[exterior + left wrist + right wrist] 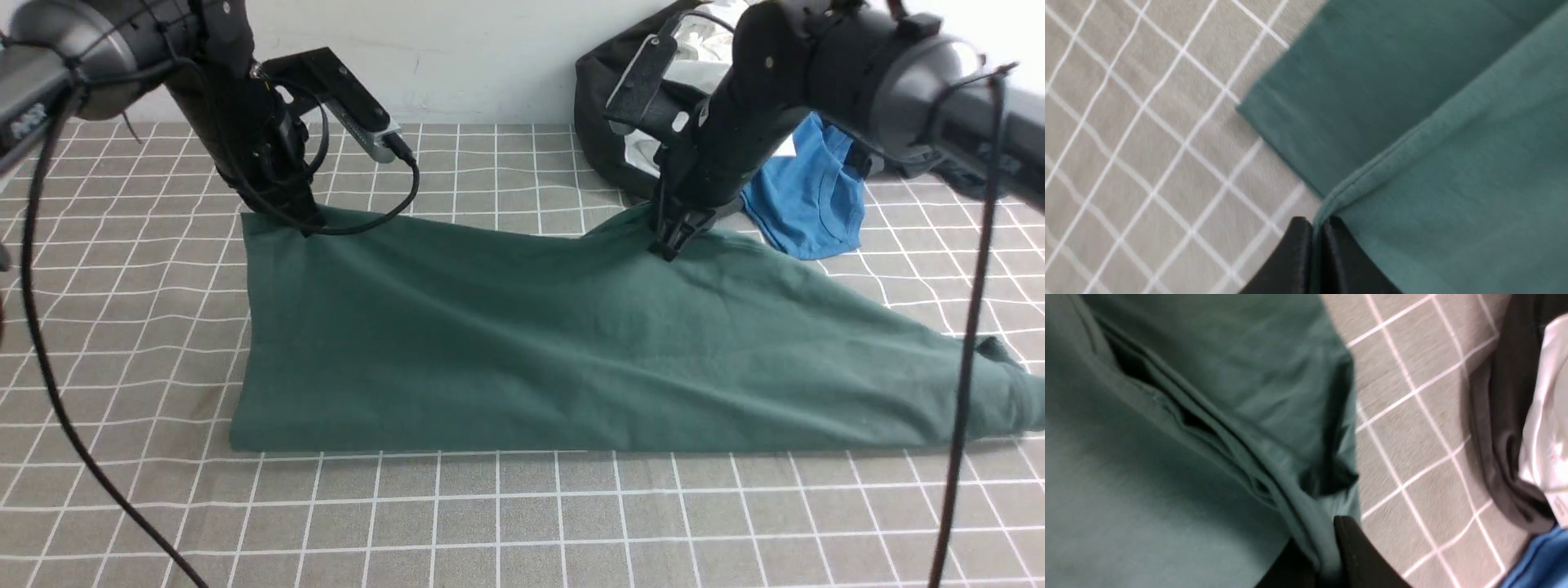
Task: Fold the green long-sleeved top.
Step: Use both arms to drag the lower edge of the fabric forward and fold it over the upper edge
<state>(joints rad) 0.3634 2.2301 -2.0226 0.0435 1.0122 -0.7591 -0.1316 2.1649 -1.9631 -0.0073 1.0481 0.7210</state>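
The green long-sleeved top (522, 343) lies folded over itself across the middle of the table, a sleeve trailing to the right edge (992, 384). My left gripper (306, 222) is shut on its far left corner; the left wrist view shows the hem (1372, 171) pinched between the fingers (1300, 253). My right gripper (673, 241) is shut on the far edge of the top, lifting it into a small peak; the right wrist view shows bunched green cloth (1306, 506) between the fingers (1359, 555). Neck, label and logo are hidden.
A bright blue top (812, 196) lies just right of my right gripper. A dark grey-black fabric bag with white cloth in it sits behind it by the wall. The checked tablecloth (490, 523) covers the table.
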